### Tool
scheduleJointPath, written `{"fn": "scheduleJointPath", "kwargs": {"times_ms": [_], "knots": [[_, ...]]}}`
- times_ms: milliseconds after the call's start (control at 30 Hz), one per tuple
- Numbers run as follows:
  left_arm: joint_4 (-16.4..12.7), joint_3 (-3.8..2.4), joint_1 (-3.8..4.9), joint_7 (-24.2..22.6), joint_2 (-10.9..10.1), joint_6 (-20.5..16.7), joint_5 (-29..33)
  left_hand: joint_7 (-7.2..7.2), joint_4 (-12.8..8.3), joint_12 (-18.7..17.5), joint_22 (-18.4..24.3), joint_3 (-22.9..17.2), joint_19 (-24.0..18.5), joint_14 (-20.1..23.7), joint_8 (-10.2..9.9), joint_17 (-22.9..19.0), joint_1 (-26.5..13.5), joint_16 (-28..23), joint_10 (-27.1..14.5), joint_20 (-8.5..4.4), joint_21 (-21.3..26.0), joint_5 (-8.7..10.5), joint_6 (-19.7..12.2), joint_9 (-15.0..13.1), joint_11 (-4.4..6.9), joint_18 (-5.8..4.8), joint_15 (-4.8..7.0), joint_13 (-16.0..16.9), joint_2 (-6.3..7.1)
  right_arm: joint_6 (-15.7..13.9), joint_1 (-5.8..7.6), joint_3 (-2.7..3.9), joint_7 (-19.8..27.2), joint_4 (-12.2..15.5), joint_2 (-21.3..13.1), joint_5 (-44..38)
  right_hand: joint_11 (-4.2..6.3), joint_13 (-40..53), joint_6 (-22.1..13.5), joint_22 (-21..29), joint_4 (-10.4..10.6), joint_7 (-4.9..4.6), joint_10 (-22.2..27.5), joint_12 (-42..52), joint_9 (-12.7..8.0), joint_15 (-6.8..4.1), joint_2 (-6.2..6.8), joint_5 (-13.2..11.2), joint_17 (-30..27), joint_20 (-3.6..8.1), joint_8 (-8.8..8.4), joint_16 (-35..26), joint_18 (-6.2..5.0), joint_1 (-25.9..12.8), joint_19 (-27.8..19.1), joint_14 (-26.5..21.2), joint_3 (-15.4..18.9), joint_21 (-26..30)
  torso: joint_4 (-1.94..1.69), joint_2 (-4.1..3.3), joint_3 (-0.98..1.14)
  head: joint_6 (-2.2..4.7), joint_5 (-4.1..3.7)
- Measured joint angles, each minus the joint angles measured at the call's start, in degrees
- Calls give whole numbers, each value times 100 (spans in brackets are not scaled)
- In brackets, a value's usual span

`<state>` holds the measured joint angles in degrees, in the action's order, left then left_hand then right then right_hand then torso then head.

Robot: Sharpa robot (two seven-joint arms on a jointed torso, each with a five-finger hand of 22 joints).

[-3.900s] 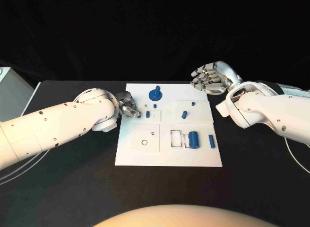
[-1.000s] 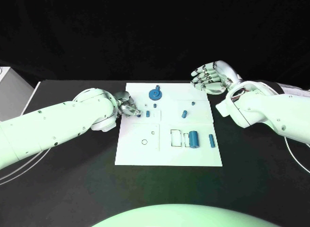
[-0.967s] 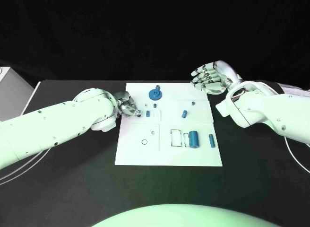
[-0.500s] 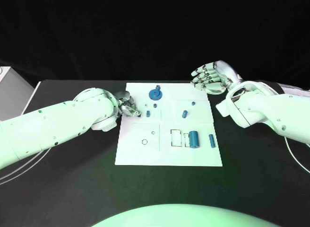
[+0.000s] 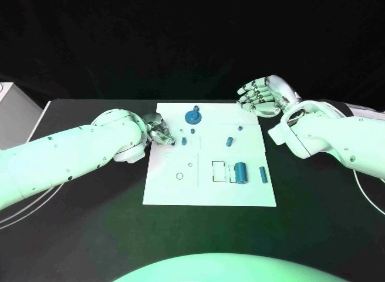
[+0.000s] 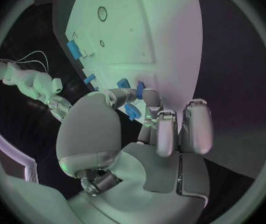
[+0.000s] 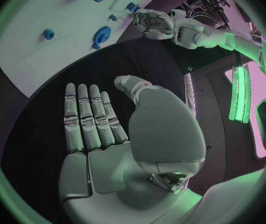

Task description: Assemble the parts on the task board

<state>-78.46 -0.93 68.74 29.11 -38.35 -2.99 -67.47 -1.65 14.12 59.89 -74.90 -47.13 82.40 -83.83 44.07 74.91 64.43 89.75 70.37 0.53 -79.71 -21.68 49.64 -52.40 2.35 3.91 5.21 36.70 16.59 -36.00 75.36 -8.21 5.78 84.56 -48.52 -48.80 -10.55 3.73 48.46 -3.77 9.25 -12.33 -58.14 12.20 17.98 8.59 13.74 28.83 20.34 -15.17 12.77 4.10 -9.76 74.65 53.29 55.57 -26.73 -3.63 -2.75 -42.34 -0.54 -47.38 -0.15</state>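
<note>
left hand pinches small blue part at task board edge, likely for insertion | right hand empty, fingers apart, parked clear

from the head view the left robot hand is mostly tucked behind its own wrist at the task board edge, so whether its fingertips touch the small blue part beside them can't be told. in the left wrist view the fingers cover part of another blue part, and its shape is unclear.
</note>
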Motion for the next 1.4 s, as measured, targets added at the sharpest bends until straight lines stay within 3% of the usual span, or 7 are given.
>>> {"fn": "scheduleJointPath", "kwargs": {"times_ms": [433, 1400], "knots": [[6, -6, 7, 8, 8, 75, 94, -29, 88, 0, 0, -88, 0, 0, 152, 0, 0, 0, 23, 0, 0, 5, -29, -126, 17, 0, 0, 9, 0, 2, 0, 0, 0, 0, 3, 0, 0, 0, 0, 0, 16, 0, 0, 0, 0, 21, 0, 36, -11, -21, 0, 0, 0, 0, -21, -21, -16, 0, 3, 0, 2, -7, 3], [-6, -18, 20, 27, -6, 213, 153, -51, 121, 0, 0, -121, 0, 0, 200, 0, -1, 0, 31, 0, 0, -17, -50, -177, 8, 0, 0, 22, -2, 4, 0, 0, 0, 2, 3, -1, 0, 0, 0, 0, 16, 0, 0, 0, -7, 21, 0, 35, -24, -20, 0, 0, 0, 0, -20, -21, -16, 0, 0, -1, 2, -27, 2]]}}
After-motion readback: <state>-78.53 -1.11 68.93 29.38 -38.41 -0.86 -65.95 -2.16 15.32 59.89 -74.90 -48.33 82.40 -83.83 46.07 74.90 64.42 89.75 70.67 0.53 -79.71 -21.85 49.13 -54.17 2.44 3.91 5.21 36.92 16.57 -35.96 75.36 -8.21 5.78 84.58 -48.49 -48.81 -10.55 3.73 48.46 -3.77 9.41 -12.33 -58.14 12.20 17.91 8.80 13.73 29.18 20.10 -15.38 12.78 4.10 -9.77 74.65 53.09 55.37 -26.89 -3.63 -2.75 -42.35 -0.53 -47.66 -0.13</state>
